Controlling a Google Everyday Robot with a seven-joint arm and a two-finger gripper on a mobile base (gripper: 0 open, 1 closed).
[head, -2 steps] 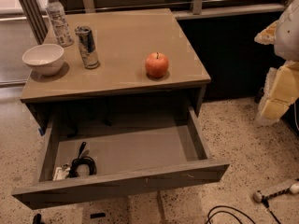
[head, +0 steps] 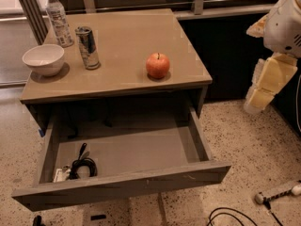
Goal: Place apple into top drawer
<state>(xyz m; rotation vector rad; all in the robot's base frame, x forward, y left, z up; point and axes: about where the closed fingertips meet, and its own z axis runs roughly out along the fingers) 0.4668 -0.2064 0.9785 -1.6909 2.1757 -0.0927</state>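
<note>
The red-orange apple (head: 158, 65) stands upright on the tabletop, right of centre and near the front edge. Below it the top drawer (head: 127, 185) is pulled wide open, with a coiled black cable and a small white item in its front left corner. My gripper (head: 263, 91), white with yellowish pads, hangs at the right edge of the camera view. It is off the table's right side, well apart from the apple, and holds nothing that I can see.
A white bowl (head: 43, 59), a drink can (head: 88, 47) and a clear water bottle (head: 58, 19) stand on the left of the tabletop (head: 127, 27). A power strip (head: 277, 192) and black cables lie on the speckled floor at the lower right.
My gripper has shifted slightly left, toward the table. The apple, drawer and other objects have not moved.
</note>
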